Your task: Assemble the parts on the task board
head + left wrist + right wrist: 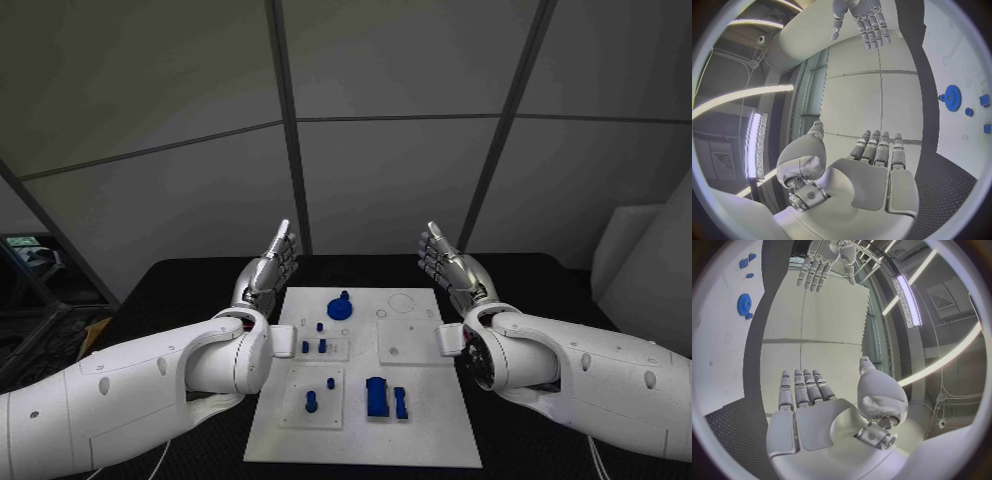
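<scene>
While both hands, left hand (268, 268) and right hand (447, 262), hovered flat-fingered and empty beside the task board (433, 440), the gear (340, 306) near its far edge looked light, rigid; pinch its rim.

A lab test cell: grey panel walls (389, 170), black table (188, 290), ceiling strip lights (907, 295).

Task board (433, 440) matt white plastic; parts (378, 396) blue plastic; table (195, 285) black, textured.

No readable text, labels, numbers or signs on anything in view.
</scene>
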Controlling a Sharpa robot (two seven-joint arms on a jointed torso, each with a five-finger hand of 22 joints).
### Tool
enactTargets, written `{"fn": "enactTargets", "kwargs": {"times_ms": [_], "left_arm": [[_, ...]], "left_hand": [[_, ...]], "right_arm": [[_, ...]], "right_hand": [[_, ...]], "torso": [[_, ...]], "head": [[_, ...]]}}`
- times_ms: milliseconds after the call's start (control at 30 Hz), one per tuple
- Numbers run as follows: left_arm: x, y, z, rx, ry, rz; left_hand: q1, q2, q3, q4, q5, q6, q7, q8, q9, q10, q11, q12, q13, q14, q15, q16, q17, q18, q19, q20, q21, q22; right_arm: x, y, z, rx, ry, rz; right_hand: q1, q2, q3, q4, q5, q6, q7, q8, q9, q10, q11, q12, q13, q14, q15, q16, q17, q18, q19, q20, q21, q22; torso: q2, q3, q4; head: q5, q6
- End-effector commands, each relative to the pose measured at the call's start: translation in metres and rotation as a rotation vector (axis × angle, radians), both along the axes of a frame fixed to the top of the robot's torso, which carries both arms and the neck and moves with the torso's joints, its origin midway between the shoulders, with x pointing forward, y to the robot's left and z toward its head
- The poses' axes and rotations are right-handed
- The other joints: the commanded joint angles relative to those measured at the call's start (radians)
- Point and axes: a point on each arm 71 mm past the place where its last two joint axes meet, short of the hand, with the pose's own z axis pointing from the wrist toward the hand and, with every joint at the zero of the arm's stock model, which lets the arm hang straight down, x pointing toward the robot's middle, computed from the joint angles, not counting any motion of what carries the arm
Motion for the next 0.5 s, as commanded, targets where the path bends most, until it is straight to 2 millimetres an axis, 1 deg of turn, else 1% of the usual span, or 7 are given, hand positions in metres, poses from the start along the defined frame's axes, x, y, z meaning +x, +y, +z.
{"fn": "enactTargets", "kwargs": {"times_ms": [33, 100, 167, 200, 233, 333, 500], "left_arm": [[0.0000, 0.0029, 0.0048, 0.059, -0.047, 0.049], [0.0000, 0.0029, 0.0048, 0.059, -0.047, 0.049], [0.0000, 0.0029, 0.0048, 0.059, -0.047, 0.049], [0.0000, 0.0029, 0.0048, 0.059, -0.047, 0.049], [0.0000, 0.0029, 0.0048, 0.059, -0.047, 0.049], [0.0000, 0.0029, 0.0048, 0.059, -0.047, 0.049], [0.0000, 0.0029, 0.0048, 0.059, -0.047, 0.049]], "left_hand": [[-0.136, 0.001, -0.016, 0.000, -0.011, -0.094, -0.005, -0.004, -0.001, -0.097, -0.010, -0.007, -0.002, -0.086, -0.009, -0.007, -0.002, -0.039, -0.060, -0.076, -0.006, -0.040], [-0.163, 0.001, -0.016, 0.000, -0.011, -0.112, -0.005, -0.004, -0.001, -0.116, -0.010, -0.007, -0.002, -0.102, -0.009, -0.007, -0.002, -0.039, -0.073, -0.076, -0.006, -0.048], [-0.180, 0.001, -0.016, 0.000, -0.011, -0.124, -0.005, -0.004, -0.001, -0.128, -0.010, -0.007, -0.002, -0.113, -0.009, -0.007, -0.002, -0.039, -0.081, -0.076, -0.006, -0.053], [-0.186, 0.001, -0.016, 0.000, -0.011, -0.128, -0.005, -0.004, -0.001, -0.132, -0.010, -0.007, -0.002, -0.117, -0.009, -0.007, -0.002, -0.039, -0.084, -0.076, -0.006, -0.055], [-0.196, 0.001, -0.016, 0.000, -0.011, -0.135, -0.005, -0.004, -0.001, -0.139, -0.010, -0.007, -0.002, -0.123, -0.009, -0.007, -0.002, -0.039, -0.088, -0.076, -0.006, -0.125], [-0.227, 0.001, -0.016, 0.000, -0.011, -0.156, -0.005, -0.004, -0.001, -0.161, -0.010, -0.007, -0.002, -0.143, -0.009, -0.007, -0.002, -0.039, -0.099, -0.076, -0.006, -0.125], [-0.261, 0.001, -0.016, 0.000, -0.011, -0.180, -0.005, -0.004, -0.001, -0.185, -0.010, -0.007, -0.002, -0.165, -0.009, -0.007, -0.002, -0.039, -0.112, -0.076, -0.006, -0.125]], "right_arm": [[-0.0004, -0.0049, 0.0028, 0.007, -0.015, -0.084], [-0.0004, -0.0049, 0.0028, 0.007, -0.015, -0.084], [-0.0004, -0.0049, 0.0028, 0.007, -0.015, -0.084], [-0.0004, -0.0049, 0.0028, 0.007, -0.015, -0.084], [-0.0004, -0.0049, 0.0028, 0.007, -0.015, -0.084], [-0.0004, -0.0049, 0.0028, 0.007, -0.015, -0.084], [-0.0004, -0.0049, 0.0028, 0.007, -0.015, -0.084]], "right_hand": [[-0.158, 0.000, 0.011, -0.035, -0.052, -0.100, -0.018, -0.004, -0.004, -0.110, -0.006, -0.007, -0.001, -0.106, -0.004, -0.005, -0.003, -0.061, -0.090, -0.046, -0.011, -0.038], [-0.189, 0.000, 0.011, -0.035, -0.052, -0.120, -0.018, -0.004, -0.004, -0.131, -0.006, -0.007, -0.001, -0.127, -0.004, -0.005, -0.003, -0.061, -0.106, -0.046, -0.011, -0.045], [-0.202, 0.000, 0.011, -0.035, -0.052, -0.128, -0.018, -0.004, -0.004, -0.140, -0.006, -0.007, -0.001, -0.136, -0.004, -0.005, -0.003, -0.061, -0.115, -0.046, -0.011, -0.048], [-0.213, 0.000, 0.011, -0.035, -0.052, -0.135, -0.018, -0.004, -0.004, -0.149, -0.006, -0.007, -0.001, -0.143, -0.004, -0.005, -0.003, -0.061, -0.121, -0.046, -0.011, -0.118], [-0.224, 0.000, 0.011, -0.035, -0.052, -0.142, -0.018, -0.004, -0.004, -0.155, -0.006, -0.007, -0.001, -0.151, -0.004, -0.005, -0.003, -0.061, -0.127, -0.046, -0.011, -0.118], [-0.263, 0.000, 0.011, -0.035, -0.052, -0.166, -0.018, -0.004, -0.004, -0.182, -0.006, -0.007, -0.001, -0.177, -0.004, -0.005, -0.003, -0.061, -0.149, -0.046, -0.011, -0.118], [-0.303, 0.000, 0.011, -0.035, -0.052, -0.192, -0.018, -0.004, -0.004, -0.210, -0.006, -0.007, -0.001, -0.204, -0.004, -0.005, -0.003, -0.061, -0.171, -0.046, -0.011, -0.118]], "torso": [[0.001, 0.0003, 0.0012], [0.001, 0.0003, 0.0012], [0.001, 0.0003, 0.0012], [0.001, 0.0003, 0.0012], [0.001, 0.0003, 0.0012], [0.001, 0.0003, 0.0012], [0.001, 0.0003, 0.0012]], "head": [[0.000, 0.000], [0.000, 0.000], [0.000, 0.000], [0.000, 0.000], [0.000, 0.000], [0.000, 0.000], [0.000, 0.000]]}}
